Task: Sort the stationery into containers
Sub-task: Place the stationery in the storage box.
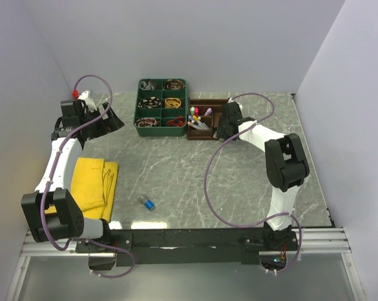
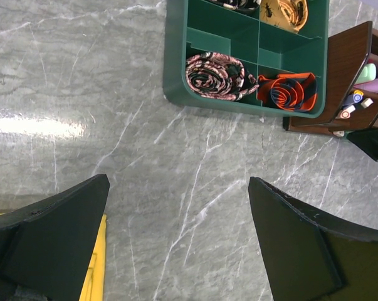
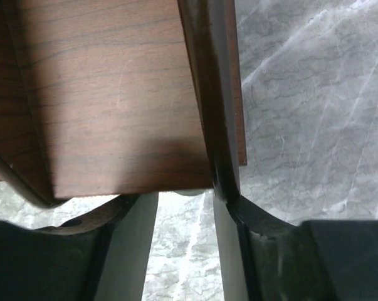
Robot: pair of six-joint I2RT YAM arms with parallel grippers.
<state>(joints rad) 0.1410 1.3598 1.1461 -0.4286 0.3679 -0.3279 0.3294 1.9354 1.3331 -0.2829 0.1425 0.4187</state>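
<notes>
Two grippers | left gripper [image 2: 178,182] is being held wide open, empty | right gripper [image 1: 223,125] is being held at organiser [image 1: 209,102] wall, grip cannot be told

Robot lab cell: white walls [image 1: 176,37], marble tbl [image 1: 176,175]

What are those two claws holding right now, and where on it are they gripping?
Left gripper: open, holding nothing. Right gripper: its jaws sit around part of the wooden organiser at its right end, but whether they actually grip it cannot be told.

Organiser [image 2: 346,63] dark brown, wood-grained; tray [image 2: 176,56] green; cloth [image 1: 91,179] yellow; table [image 1: 239,175] grey, white-veined; cap [image 1: 149,204] blue.
</notes>
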